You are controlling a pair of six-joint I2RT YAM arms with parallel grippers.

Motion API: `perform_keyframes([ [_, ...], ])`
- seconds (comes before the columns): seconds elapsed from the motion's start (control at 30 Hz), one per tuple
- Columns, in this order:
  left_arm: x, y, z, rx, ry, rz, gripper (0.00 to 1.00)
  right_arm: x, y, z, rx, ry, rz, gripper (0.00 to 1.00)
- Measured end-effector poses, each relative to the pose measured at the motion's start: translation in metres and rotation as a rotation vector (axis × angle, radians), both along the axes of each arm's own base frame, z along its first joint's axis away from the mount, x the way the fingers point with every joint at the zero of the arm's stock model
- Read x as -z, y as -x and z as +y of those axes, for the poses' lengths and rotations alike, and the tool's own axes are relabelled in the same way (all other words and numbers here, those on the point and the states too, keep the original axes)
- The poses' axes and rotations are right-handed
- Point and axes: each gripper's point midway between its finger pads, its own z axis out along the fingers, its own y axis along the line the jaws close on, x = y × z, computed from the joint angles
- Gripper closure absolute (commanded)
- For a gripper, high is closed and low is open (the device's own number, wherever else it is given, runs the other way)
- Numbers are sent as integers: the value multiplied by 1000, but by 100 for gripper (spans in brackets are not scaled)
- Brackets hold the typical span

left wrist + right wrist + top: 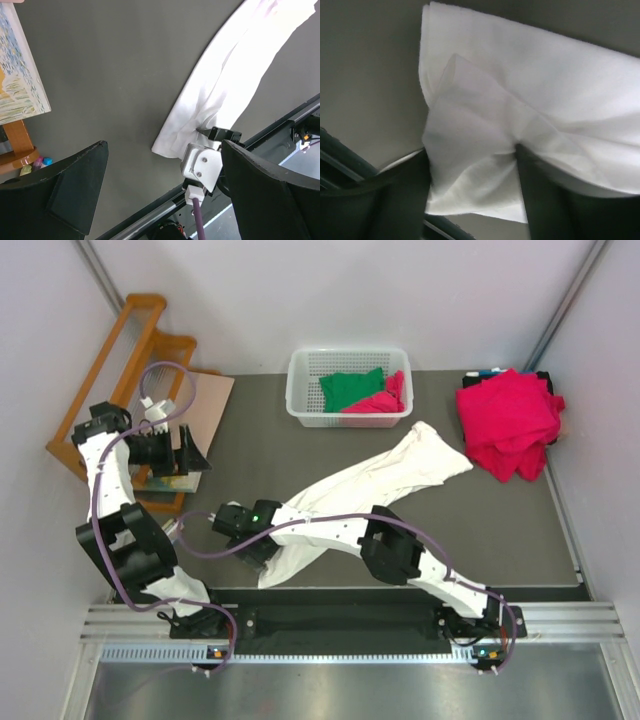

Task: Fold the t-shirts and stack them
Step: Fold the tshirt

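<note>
The large white t-shirt [370,485] lies stretched in a long diagonal band across the grey table. My right gripper [258,548] is at its near left end. In the right wrist view its fingers [545,200] are closing on a bunched fold of the white shirt [475,165], and the shirt's corner lies flat beyond. My left gripper [190,450] is raised at the far left, open and empty, and its view shows the shirt's end [200,115]. Crimson-pink t-shirts [510,420] are piled at the back right. A green t-shirt [352,388] and a pink one [385,400] lie in the basket.
The white lattice basket [300,390] stands at the back centre. A wooden rack [120,360], a brown board [205,405] and a picture book [17,75] sit at the left edge. The metal rail [350,625] runs along the table's near edge.
</note>
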Motion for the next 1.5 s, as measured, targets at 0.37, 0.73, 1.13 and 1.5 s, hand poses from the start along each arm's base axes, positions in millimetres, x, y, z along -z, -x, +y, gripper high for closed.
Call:
perform_keyframes([
  [0.37,11,5,1,-2,-7,34,1,0,-7,-12,30,0,-19,99],
  [0.73,20,3,-2,9,4,57,2,-52,21,-10,-21,-102,112,97],
  [1.13,19,2,-10,39,-6,55,1,-117,71,-32,-98,-290,309,96],
  [1.5,10,-4,-14,62,-24,28,1,-54,32,-125,166,-263,496,96],
])
